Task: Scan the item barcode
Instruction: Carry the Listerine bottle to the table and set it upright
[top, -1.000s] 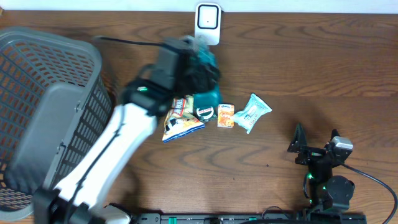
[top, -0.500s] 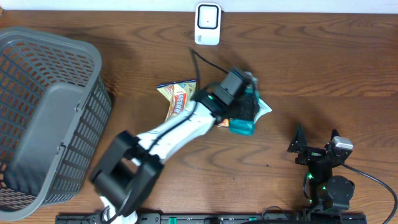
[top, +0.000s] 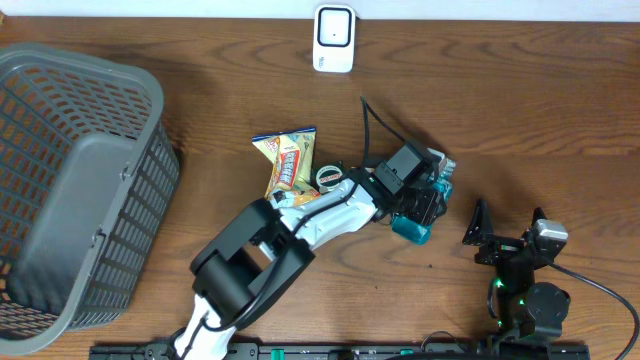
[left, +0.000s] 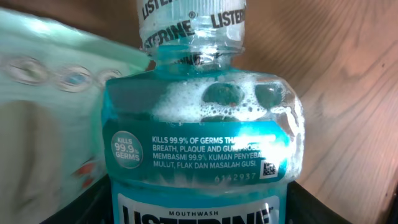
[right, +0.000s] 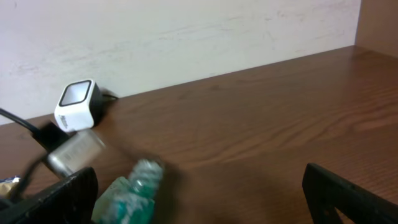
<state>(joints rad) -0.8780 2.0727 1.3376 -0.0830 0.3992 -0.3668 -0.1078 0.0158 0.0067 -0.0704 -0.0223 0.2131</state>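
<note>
Left tool (top: 418, 205) swung the mouthwash bottle (left: 199, 143) from 12 o'clock toward 3 o'clock
it's clamped on it, cap aiming roughly 1 o'clock, base 7; right tool (right: 199, 174) gaping apart

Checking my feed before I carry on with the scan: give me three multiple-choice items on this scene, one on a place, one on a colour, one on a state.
1. Where on the table does the white scanner stand?
A. Far edge, near the middle.
B. Near edge, left corner.
C. Near edge, right corner.

2. What colour is the liquid in the mouthwash bottle?
A. Amber.
B. Teal.
C. Purple.

3. How is the right end effector?
A. Shut on the bottle.
B. Shut on nothing.
C. Open and empty.

Key:
1 A, the overhead view has it at the top, about centred.
2 B, the left wrist view shows teal liquid topped with foam.
3 C, the right wrist view shows its jaws wide apart with nothing gripped between them.
</note>
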